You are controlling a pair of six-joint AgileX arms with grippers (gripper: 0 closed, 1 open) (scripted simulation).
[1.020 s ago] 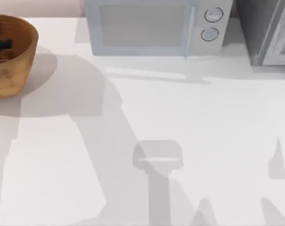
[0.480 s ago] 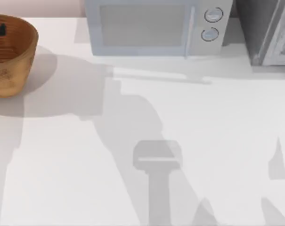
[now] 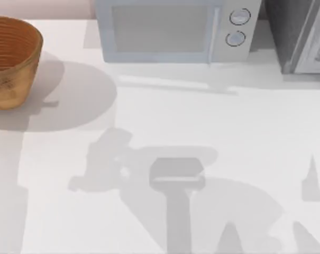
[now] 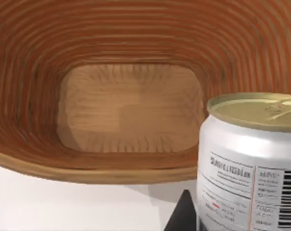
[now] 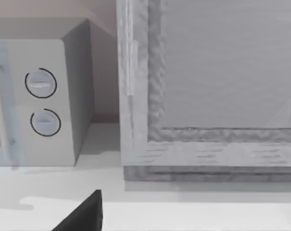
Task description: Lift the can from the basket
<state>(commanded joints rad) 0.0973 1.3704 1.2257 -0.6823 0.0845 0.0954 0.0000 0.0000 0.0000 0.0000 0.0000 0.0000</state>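
The left gripper probably pinches the short silver-white can with dull-gold top (image 4: 251, 159) above the tan-orange woven wicker basket (image 4: 131, 57); raise straight, grip firm.

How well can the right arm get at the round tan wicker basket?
Probably not well: the round tan wicker basket sits at the table's far left, while the right wrist view faces the white microwave and grey cabinet toward the right. Nothing stands between.
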